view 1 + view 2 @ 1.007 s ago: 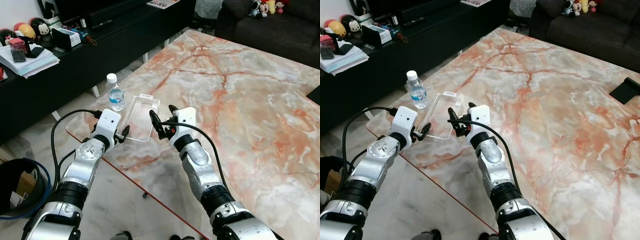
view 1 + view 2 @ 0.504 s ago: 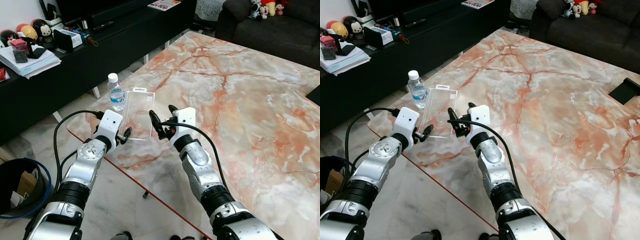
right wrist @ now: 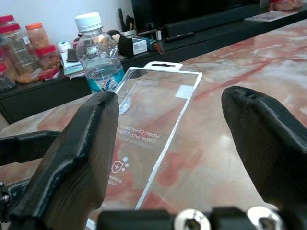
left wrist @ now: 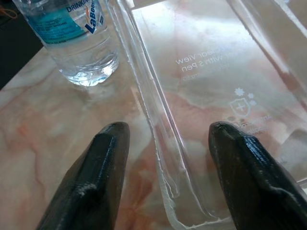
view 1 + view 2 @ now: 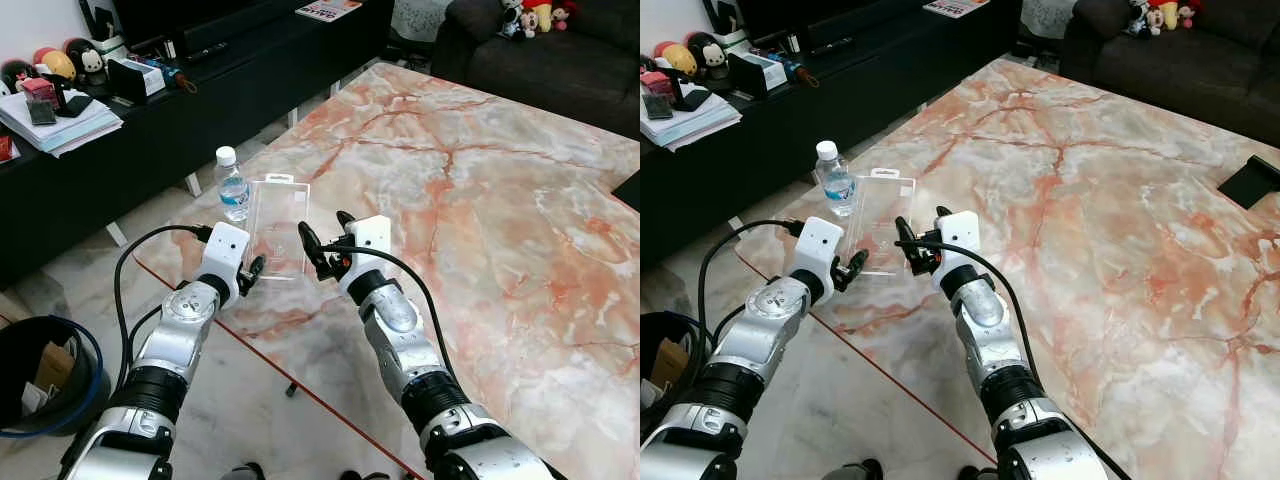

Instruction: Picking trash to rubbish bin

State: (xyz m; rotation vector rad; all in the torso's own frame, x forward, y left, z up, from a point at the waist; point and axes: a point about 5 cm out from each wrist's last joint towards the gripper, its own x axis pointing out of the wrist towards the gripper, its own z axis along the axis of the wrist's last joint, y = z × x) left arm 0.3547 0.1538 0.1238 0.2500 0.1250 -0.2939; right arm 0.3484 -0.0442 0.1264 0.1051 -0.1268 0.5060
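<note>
So the clear plastic package sits tilted up at the marble table corner, just beside the water bottle. Left gripper has its fingers spread around the package's near edge, not clamped, and right gripper hangs open at the other side.

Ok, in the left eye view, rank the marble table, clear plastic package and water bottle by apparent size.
1. marble table
2. clear plastic package
3. water bottle

The package and bottle stand side by side, so nearness hardly skews that pair.
</note>
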